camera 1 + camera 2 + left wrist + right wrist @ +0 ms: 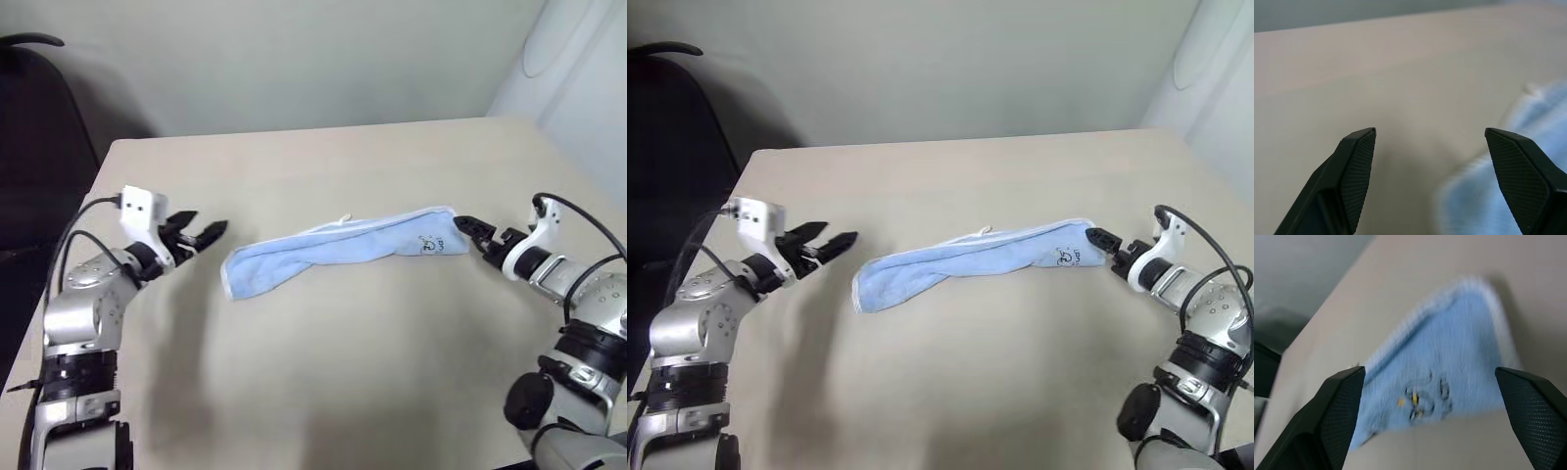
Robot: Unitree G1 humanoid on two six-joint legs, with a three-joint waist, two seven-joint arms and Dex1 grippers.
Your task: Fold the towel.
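Item 1. Left tool: black two-finger tool with a white camera block behind it, held above the beige worktop, pointing toward the cloth. Jaws apart, nothing between them; the left wrist view shows bare worktop in the gap and the blue cloth off to one side. Near the cloth's left end, not touching it.

Item 2. Towel: light-blue terry cloth with white stitched edging, lying mid-worktop as a long narrow band running from lower left to upper right. It appears doubled lengthwise, with layered edges along the upper side. The left end is rounded and somewhat bunched. A white loop tag sticks out at the upper edge near the middle. A small dark printed mark sits near the right end.

Item 3. Right tool: black two-finger tool just beside the towel's right end. Jaws wide apart and empty; the right wrist view shows the printed corner lying flat between the fingers, ungripped.

Condition of task, as judged: one lengthwise fold looks made and laid down, both tools free of the cloth. Remaining: likely a second fold bringing one short end over the other, and squaring the loose left end. Band not yet compact.
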